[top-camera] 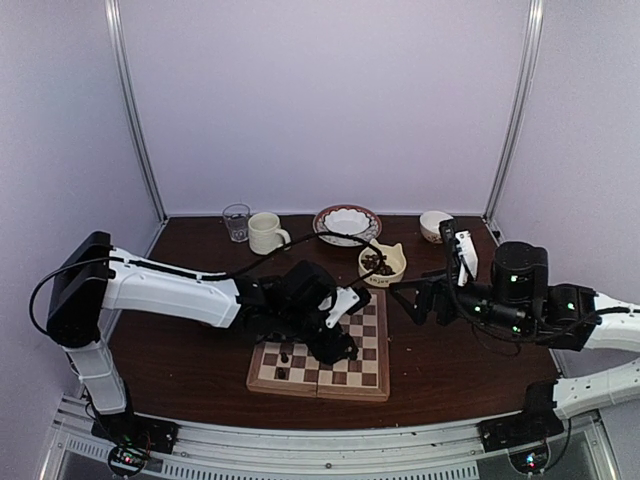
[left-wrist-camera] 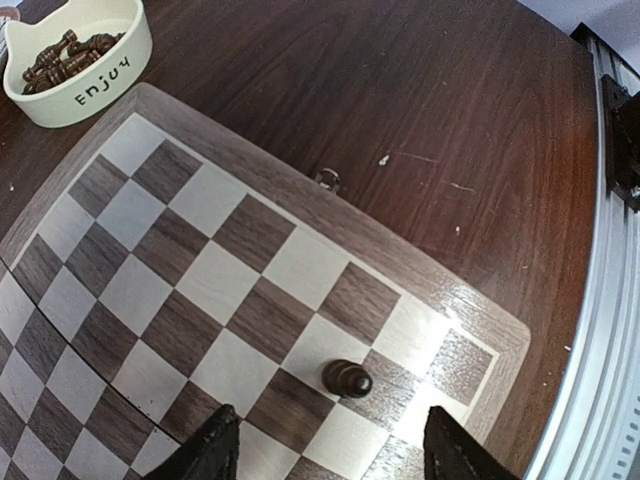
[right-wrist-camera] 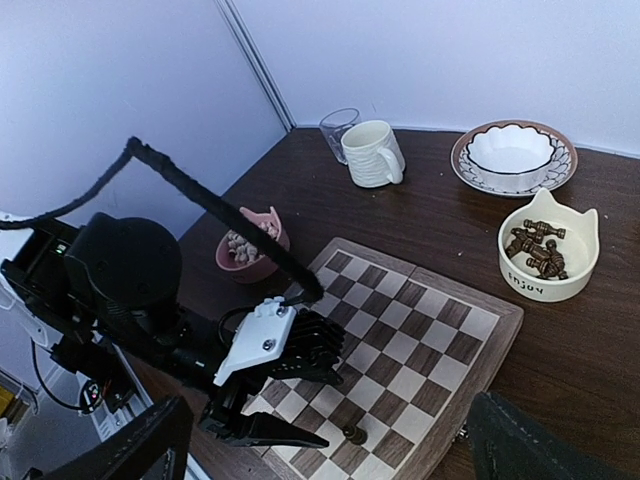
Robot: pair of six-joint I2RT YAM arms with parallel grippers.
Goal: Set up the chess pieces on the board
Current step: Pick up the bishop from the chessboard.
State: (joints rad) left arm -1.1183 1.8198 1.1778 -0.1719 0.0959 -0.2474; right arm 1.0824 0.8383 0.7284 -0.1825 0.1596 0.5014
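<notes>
So the left hand (left-wrist-camera: 330, 455) hangs low over the square wooden board with tan and dark brown chequers (left-wrist-camera: 230, 300), fingers spread, not gripping anything. One small dark brown turned chess piece (left-wrist-camera: 347, 378) stands upright on a light square near the board's corner, just ahead of the gap between those fingers, touching neither. More dark pieces are heaped in the cream cat-eared ceramic bowl (left-wrist-camera: 95, 90) just off another corner, on the dark wooden counter (left-wrist-camera: 420, 100). The right hand (right-wrist-camera: 335, 445) hovers beside the board, wide open and empty.
</notes>
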